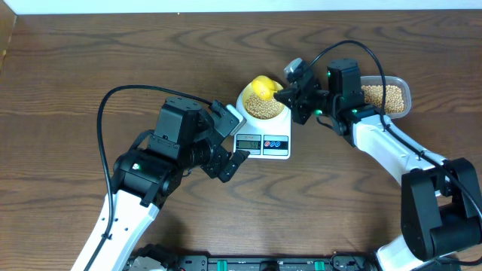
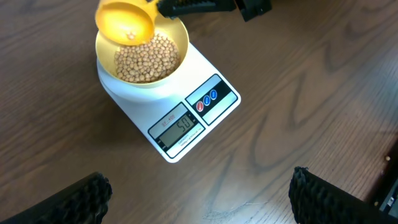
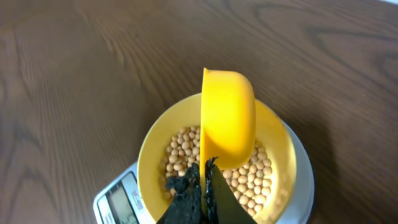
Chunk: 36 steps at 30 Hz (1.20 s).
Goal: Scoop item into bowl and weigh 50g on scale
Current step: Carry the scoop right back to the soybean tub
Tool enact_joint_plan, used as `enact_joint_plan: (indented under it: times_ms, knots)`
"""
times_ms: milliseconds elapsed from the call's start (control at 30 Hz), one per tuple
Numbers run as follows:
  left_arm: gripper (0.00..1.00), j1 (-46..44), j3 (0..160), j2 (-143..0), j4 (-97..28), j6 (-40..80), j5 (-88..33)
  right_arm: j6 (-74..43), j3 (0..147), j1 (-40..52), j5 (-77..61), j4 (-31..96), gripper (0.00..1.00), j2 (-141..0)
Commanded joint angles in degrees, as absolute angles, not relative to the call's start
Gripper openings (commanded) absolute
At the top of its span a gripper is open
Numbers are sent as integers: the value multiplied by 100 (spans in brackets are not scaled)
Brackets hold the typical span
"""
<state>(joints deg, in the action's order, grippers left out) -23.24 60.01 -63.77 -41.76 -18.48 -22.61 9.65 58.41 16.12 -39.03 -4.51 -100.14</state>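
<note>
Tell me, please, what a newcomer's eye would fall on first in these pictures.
The yellow scoop, clamped in the right gripper, is tipped over the pale-yellow bowl of beans at the table's centre. The bowl sits on the white scale, and the left gripper hangs open near its display.

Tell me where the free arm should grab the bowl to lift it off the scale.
Pinch the bowl by its front-left rim, coming down from above with the open left tool. It sits upright on the scale, holding beans, so a level rim pinch likely keeps them in. The right tool, shut on the scoop, crowds the rear and right side.
</note>
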Motion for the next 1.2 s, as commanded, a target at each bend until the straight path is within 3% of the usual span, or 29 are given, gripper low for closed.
enact_joint_plan:
  times_ms: [0,400,567,1167]
  knots:
    - [94,-2290,6005,-6403,-4174,-1946,-2335,27,5872,1413,-3999,-604,1,-10051]
    - [94,-2290,6005,-6405,-4174,-1946,-2333,-1347,5872,812,-4862,-1485,1,-10012]
    - [94,-2290,6005,-6405,-4174,-1946,-2335,-1391,5872,558,-4853,-1455,1,-9762]
    - [94,-2290,6005,-6405,-4174,-1946,-2335,-819,5872,-1125,-4790,239,1,-9078]
